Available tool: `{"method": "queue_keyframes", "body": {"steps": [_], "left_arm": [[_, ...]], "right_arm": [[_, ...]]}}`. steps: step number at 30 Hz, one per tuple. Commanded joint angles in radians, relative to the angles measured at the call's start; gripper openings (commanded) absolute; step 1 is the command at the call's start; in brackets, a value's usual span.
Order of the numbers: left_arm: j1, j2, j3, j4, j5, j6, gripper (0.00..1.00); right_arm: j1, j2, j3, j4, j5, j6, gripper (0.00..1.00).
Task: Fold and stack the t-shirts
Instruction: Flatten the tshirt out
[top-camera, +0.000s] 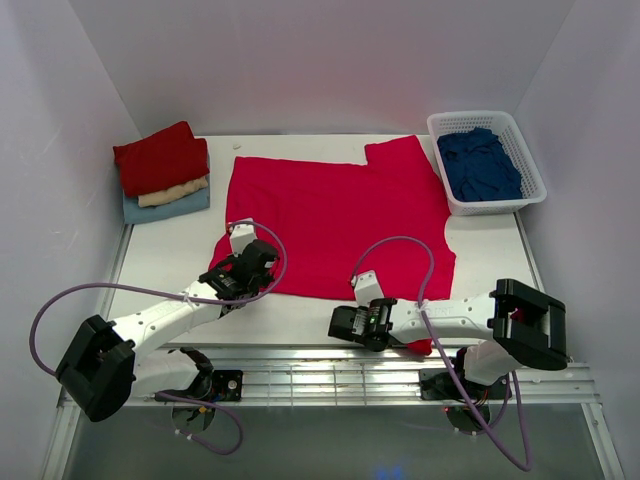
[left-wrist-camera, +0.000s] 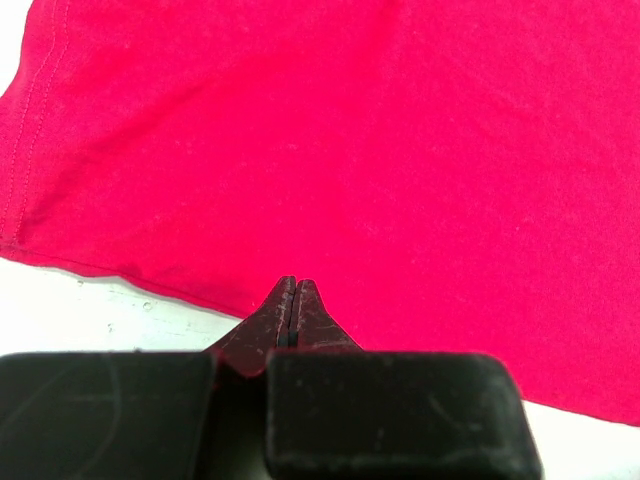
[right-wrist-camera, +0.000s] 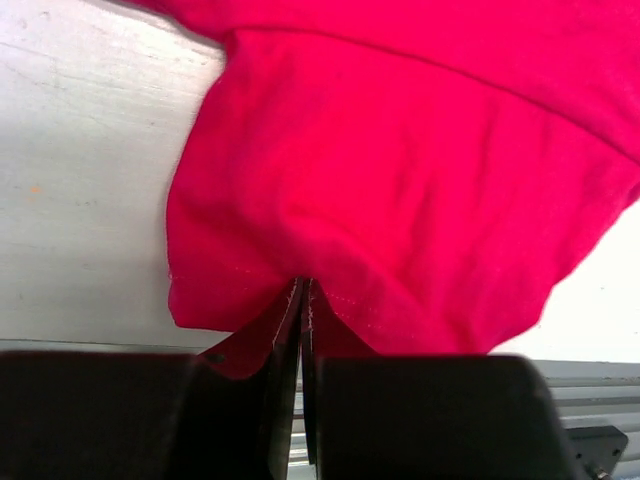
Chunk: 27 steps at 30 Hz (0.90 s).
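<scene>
A crimson t-shirt (top-camera: 340, 215) lies spread flat on the table, its sleeves towards the right. My left gripper (top-camera: 243, 283) is shut, its tips at the shirt's near edge beside the near-left corner. In the left wrist view the shirt (left-wrist-camera: 350, 150) lies flat and unpuckered ahead of the closed tips (left-wrist-camera: 293, 282). My right gripper (top-camera: 398, 342) is shut on the hem of the shirt's near-right part (top-camera: 422, 347), by the table's near edge. In the right wrist view the cloth (right-wrist-camera: 400, 180) bunches and puckers at the tips (right-wrist-camera: 303, 282).
A folded stack sits at the far left: a dark red shirt (top-camera: 160, 157) on a cream one (top-camera: 175, 192) on a pale blue one (top-camera: 165, 208). A white lattice basket (top-camera: 470, 117) at the far right holds a navy shirt (top-camera: 480, 165). Metal rails (top-camera: 330, 375) run along the near edge.
</scene>
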Motion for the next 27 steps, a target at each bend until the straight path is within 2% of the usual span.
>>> {"method": "queue_keyframes", "body": {"steps": [1,7,14,17,20,24,26,27], "left_arm": [[-0.005,-0.034,-0.011,-0.010,-0.023,-0.004,0.00],[-0.005,-0.026,-0.016,-0.009,-0.025,-0.010,0.00],[-0.003,-0.017,-0.018,-0.005,-0.022,-0.014,0.00],[-0.005,-0.008,-0.004,0.004,-0.023,-0.007,0.00],[-0.003,0.025,0.066,0.024,-0.046,0.038,0.00],[-0.003,0.077,0.189,0.124,-0.068,0.151,0.00],[0.003,0.103,0.247,0.172,-0.049,0.246,0.00],[0.018,0.132,0.269,0.197,-0.034,0.268,0.00]], "right_arm": [[-0.002,-0.011,-0.012,0.073,-0.027,0.004,0.08],[-0.002,-0.044,0.000,0.141,-0.078,-0.051,0.08],[0.004,-0.037,0.057,0.115,-0.074,-0.062,0.08],[0.011,-0.048,0.132,0.049,-0.025,-0.052,0.08],[0.001,-0.074,0.218,-0.058,0.096,-0.058,0.08],[-0.112,-0.132,0.305,-0.049,0.141,-0.173,0.21],[-0.222,-0.173,0.293,0.044,0.114,-0.242,0.25],[-0.260,-0.186,0.269,0.084,0.070,-0.315,0.30]]}}
